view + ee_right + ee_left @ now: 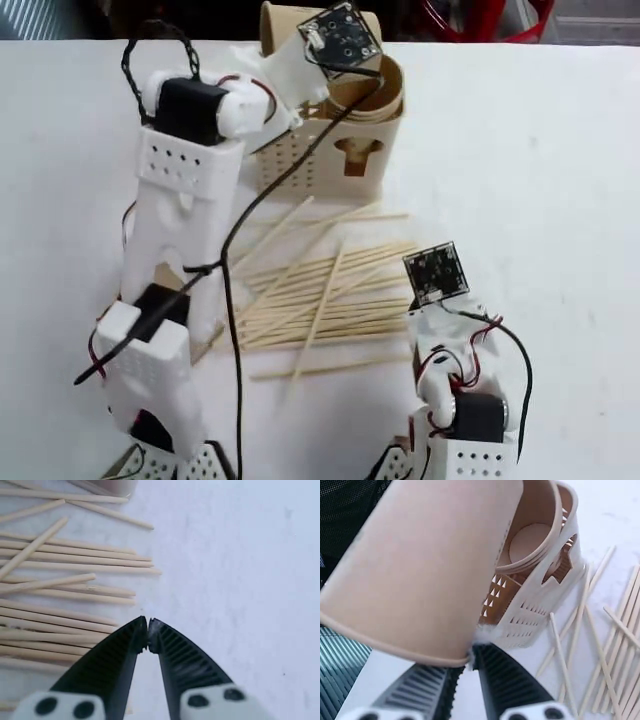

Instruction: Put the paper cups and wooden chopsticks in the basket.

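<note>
Left gripper [470, 655] pinched rim of paper cup [430, 565] — cup tilted, upper centre of high view, just beside basket [530, 615] holding second cup [532, 540]. Right gripper [148, 630] pressed together, empty — chopsticks [65, 580] just beside it, lying crosswise.

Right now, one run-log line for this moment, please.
left pincer: shut on paper cup by basket | right pincer: shut, empty | chopsticks: on table | basket: holds another cup

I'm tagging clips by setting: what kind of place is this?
Probably a robotics lab or workshop bench: a left arm and right arm with exposed cables at a plain white table, with chopsticks and a basket of paper cups as props.
</note>
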You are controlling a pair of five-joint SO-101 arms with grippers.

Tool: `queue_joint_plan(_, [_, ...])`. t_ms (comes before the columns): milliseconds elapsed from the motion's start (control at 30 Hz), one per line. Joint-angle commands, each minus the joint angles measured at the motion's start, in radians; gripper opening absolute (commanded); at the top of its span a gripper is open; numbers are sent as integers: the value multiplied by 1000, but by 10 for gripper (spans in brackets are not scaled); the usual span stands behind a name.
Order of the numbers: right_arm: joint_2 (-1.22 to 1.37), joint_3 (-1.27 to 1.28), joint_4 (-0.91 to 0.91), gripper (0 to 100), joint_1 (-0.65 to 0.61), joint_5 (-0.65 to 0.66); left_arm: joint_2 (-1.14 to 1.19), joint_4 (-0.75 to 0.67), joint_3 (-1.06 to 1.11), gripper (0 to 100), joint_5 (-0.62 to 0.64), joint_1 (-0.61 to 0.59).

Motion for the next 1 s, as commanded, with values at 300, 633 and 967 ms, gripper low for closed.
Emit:
queue_joint_plan(300, [-7,-3,19,17,-8,-5,-15,-58,92,40,-12,-8])
queue_joint_plan(633, [-7,-3,19,17,-8,-5,-16,-97,91,90,-12,-8])
queue_joint_plan(967, [-7,-3,19,17,-8,-5,-5,-115,-52,93,-12,38])
